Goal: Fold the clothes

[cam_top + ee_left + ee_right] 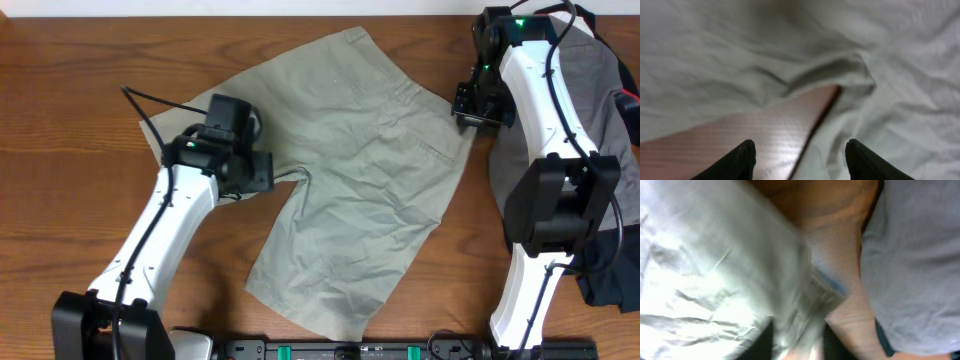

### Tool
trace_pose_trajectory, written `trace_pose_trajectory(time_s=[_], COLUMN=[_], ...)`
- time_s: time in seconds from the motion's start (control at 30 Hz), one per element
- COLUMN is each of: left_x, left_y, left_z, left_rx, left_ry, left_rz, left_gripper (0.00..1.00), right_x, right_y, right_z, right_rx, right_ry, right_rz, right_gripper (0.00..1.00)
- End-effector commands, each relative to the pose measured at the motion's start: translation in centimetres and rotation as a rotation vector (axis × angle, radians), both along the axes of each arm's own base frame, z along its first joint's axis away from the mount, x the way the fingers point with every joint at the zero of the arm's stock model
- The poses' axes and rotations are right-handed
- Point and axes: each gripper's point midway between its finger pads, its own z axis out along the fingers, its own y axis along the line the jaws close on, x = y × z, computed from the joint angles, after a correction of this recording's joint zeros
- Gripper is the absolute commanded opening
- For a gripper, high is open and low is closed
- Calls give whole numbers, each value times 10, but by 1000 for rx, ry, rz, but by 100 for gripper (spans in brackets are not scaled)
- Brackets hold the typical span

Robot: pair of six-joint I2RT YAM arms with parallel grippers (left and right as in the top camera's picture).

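Khaki-beige cotton: 1 pair of shorts (pixel 370 170) lies spread on the wood table (pixel 60 80) near the centre, much wrinkled. It has 2 legs, one toward 10 o'clock and one toward 6, w/ the waistband at 2 o'clock. There are 2 grippers. The left gripper (pixel 262 170) is at the crotch with its fingers spread apart (bare wood shows between them). The right gripper (pixel 468 108), at the 3 o'clock edge, is part open above the waistband cloth, though its wrist view is blurred. One grey garment (pixel 600 90) and 1 black garment (pixel 610 285) lie at 3 o'clock, partly hidden by the right arm and cut off by the frame.
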Motion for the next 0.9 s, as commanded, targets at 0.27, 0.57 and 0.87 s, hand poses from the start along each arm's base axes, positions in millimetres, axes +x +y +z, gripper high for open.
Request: trace_pose_trajectory(time_s=[0.27,0.57,0.87], left_x=[29,35,38], left_y=[29,57,65], left_z=[-47,-61,-60], left_rx=[3,-30,-35], left_ry=[55,94,84], left_rz=[143,307,331], left_gripper=[66,66,66], right_x=[70,147,168], right_y=[38,102,116], right_z=[21,4,-75], right_rx=[55,-78,-94], right_ry=[-332,-602,-570], right_rz=[392,586,641], right_gripper=[95,90,89])
